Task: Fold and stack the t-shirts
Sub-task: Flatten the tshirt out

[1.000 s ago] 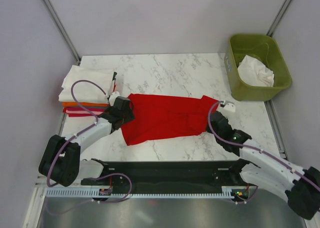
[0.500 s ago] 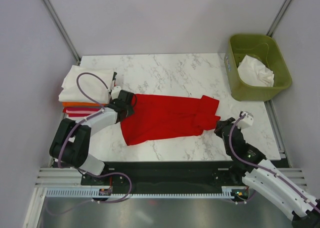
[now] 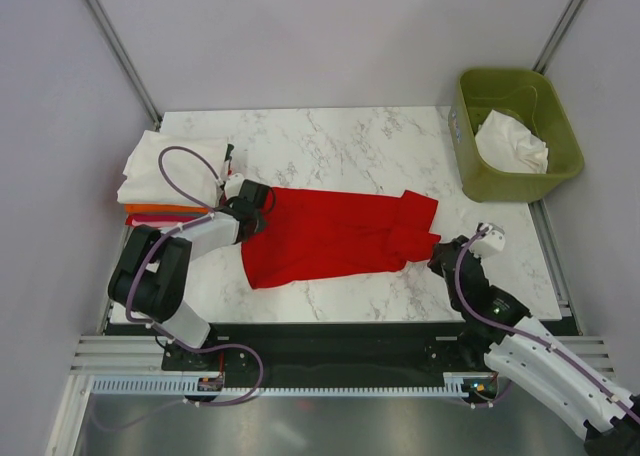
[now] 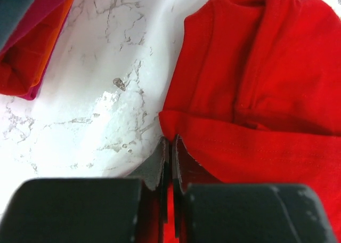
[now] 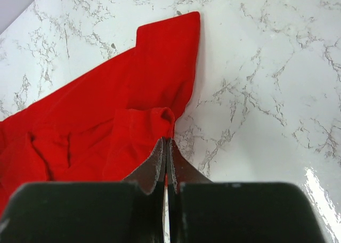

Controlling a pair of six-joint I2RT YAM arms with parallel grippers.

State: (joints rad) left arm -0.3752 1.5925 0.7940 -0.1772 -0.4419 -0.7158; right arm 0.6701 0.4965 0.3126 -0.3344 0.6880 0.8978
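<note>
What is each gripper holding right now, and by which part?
Both hold the red t-shirt. The left gripper pinches the hem at its left end, and the right gripper pinches a bunched fold at its right end.

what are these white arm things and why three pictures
These are a robot's left arm and right arm, mounted on a metal frame at the front edge of a marble table. The wide picture looks down from above; the other two are wrist cameras, with each arm's own dark fingers at the bottom. A red t-shirt lies on the table, a stack of folded shirts at the left, and a green bin with white cloth at the far right. The left gripper is shut, pinching the shirt's edge. The right gripper is shut at its other end; a grip isn't certain.
</note>
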